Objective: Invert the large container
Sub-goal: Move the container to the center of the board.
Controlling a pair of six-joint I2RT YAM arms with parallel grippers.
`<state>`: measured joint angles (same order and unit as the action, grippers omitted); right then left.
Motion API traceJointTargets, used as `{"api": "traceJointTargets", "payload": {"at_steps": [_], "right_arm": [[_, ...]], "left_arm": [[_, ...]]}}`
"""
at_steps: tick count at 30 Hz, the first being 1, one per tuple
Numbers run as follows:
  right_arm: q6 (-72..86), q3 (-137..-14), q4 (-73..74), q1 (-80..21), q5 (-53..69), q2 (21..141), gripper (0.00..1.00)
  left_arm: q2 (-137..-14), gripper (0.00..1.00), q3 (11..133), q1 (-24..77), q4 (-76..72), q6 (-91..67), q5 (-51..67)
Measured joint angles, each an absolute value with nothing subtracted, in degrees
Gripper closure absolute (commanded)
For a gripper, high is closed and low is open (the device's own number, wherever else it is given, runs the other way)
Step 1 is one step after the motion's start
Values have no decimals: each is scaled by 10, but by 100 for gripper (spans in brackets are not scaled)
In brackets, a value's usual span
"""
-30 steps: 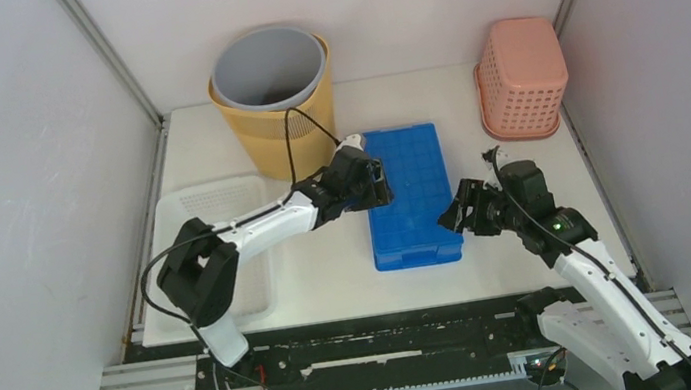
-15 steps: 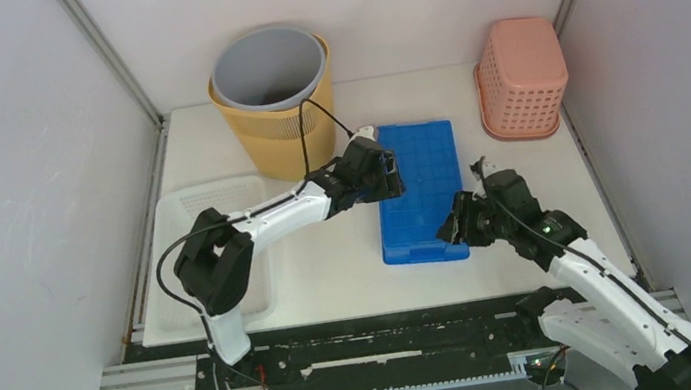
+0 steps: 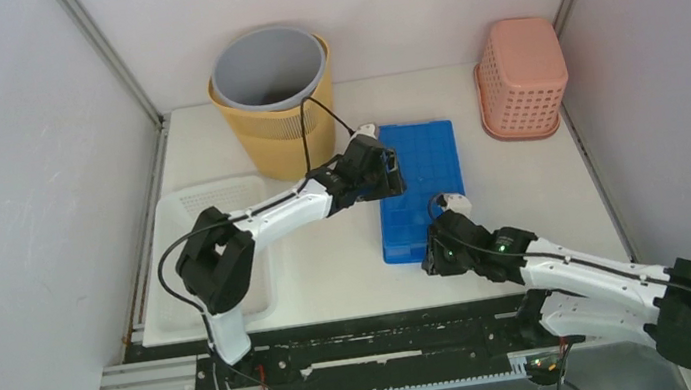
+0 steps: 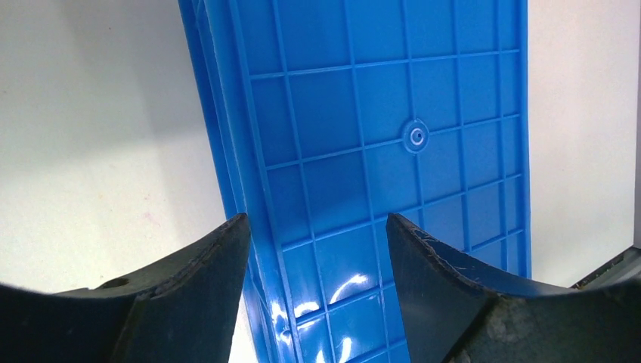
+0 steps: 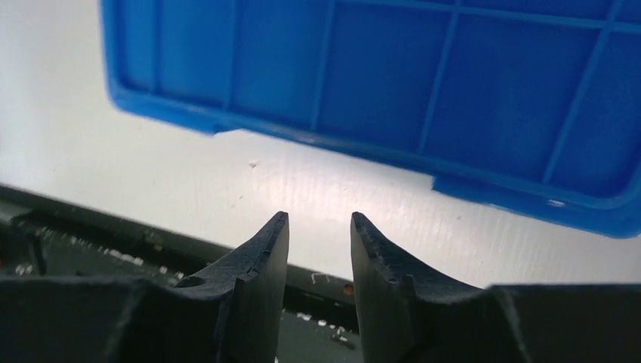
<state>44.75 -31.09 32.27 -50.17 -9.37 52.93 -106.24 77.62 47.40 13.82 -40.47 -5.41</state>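
The large container [image 3: 426,184] is a blue rectangular crate lying on the white table with its ribbed underside up. My left gripper [image 3: 389,174] is at its left long edge. In the left wrist view the left gripper [image 4: 317,227] is open: one finger is outside the container's [image 4: 378,113] side wall, the other over its underside. My right gripper [image 3: 430,256] hovers low by the container's near end. Seen from the right wrist, the right gripper [image 5: 319,219] has a narrow gap with nothing in it, and the container [image 5: 453,76] lies just beyond the fingertips.
A grey bin [image 3: 269,69] sits inside a yellow basket [image 3: 264,140] at the back left. A pink basket [image 3: 520,76] stands upside down at the back right. A white tray [image 3: 213,212] lies at the left. The table's front edge [image 5: 113,204] is near the right fingers.
The right arm swung from the container's right side to its near end, and its jaws narrowed. The container slid slightly right and back, and the left gripper moved with it.
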Motion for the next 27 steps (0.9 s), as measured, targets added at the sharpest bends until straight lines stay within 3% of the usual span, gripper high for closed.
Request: {"api": "traceJointTargets", "payload": {"at_steps": [8,27], "right_arm": [[466,-307,281,-498,-145,579,56],[427,-307,249,-382,-109,590,56]], "left_arm": [[-1077,29,802,474,152,-401,-56],[-1119,27,872,470,158,-394,-56]]}}
